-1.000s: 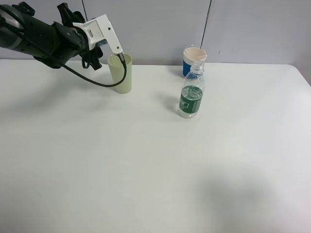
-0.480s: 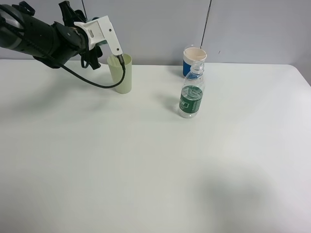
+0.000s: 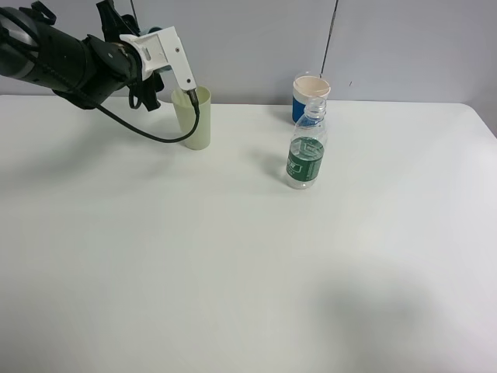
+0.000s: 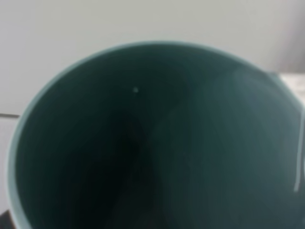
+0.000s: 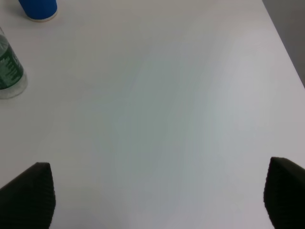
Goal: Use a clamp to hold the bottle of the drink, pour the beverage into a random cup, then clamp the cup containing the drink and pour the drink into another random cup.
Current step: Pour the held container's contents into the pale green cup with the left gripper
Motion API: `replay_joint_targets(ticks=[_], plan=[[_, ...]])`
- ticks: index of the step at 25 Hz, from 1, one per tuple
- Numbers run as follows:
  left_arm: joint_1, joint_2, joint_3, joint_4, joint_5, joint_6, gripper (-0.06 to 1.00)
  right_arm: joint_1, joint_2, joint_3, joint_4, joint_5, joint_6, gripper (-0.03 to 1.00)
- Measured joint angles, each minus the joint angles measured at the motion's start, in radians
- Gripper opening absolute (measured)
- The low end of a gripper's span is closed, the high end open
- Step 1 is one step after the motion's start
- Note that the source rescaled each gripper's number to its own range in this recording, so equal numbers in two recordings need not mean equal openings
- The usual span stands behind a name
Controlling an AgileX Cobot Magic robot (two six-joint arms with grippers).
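A pale green cup stands at the back left of the table, and the dark inside of another cup, a teal one, fills the left wrist view. My left gripper is in the air above the table, its fingers hidden behind the white camera mount; it seems shut on the teal cup. A clear bottle with a green label stands upright at the back centre, also in the right wrist view. A blue cup stands just behind it and shows in the right wrist view. My right gripper is open and empty over bare table, outside the exterior view.
The white table runs to a grey wall at the back. Its right edge shows in the right wrist view. A black cable hangs from the left arm in front of the pale green cup.
The left arm has hardly moved, and the pale green cup has stayed in place. The bottle and the blue cup have not moved.
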Motion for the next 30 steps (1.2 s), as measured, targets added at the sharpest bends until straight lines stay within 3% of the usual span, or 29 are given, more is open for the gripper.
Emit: replay_joint_targets(ticks=[13, 30], plan=[[0.000, 0.000, 0.000, 0.006, -0.003, 0.056, 0.02, 0.000, 0.000, 0.000, 0.000, 0.000, 0.000, 0.70], [0.000, 0.000, 0.000, 0.074, -0.011, 0.088, 0.02, 0.000, 0.000, 0.000, 0.000, 0.000, 0.000, 0.70]])
